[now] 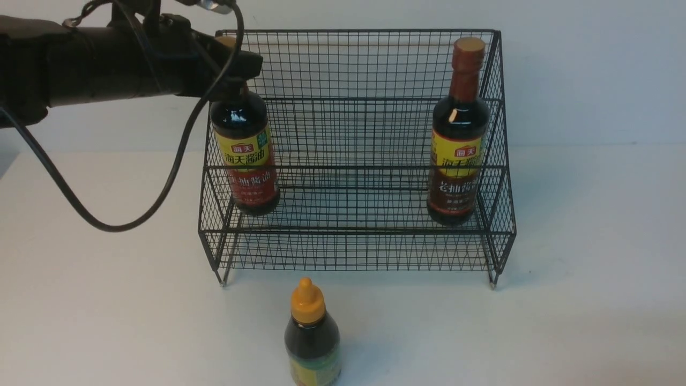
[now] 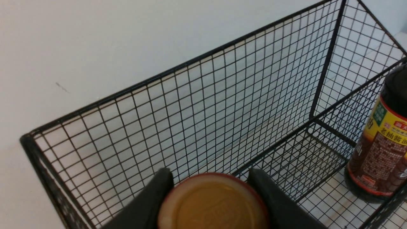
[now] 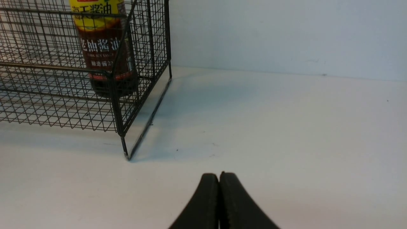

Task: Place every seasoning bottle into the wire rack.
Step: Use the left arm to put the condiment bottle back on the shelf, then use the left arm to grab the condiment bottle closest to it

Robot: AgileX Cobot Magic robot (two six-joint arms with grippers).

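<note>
Seasoning bottle closest to my grip, the left soy bottle [image 1: 245, 155], has its red neck clamped in my left pincer [image 1: 235, 67]. In the left wrist view the two black fingers [image 2: 159, 194] flank it just under the gold cap. It leans slightly, with its base at the left end of the lower step of the wire rack [image 1: 353, 96], just inside the sloping side. I cannot tell whether the base rests fully on the mesh, so I judge this one placed but not yet released.

At the rack's right end, on the same lower step, the right soy bottle [image 1: 458, 155] stands upright and free; I count that one done. Nothing else is in the rack: its upper step and the middle of the lower step are bare.

The short bottle [image 1: 312, 343] with the yellow nozzle stands on the desk [image 1: 589, 295] in front of the rack, near its middle, so it is left to do. My right pincer [image 3: 219, 190] is pressed closed on nothing, low over the desk off the rack's right front corner.
</note>
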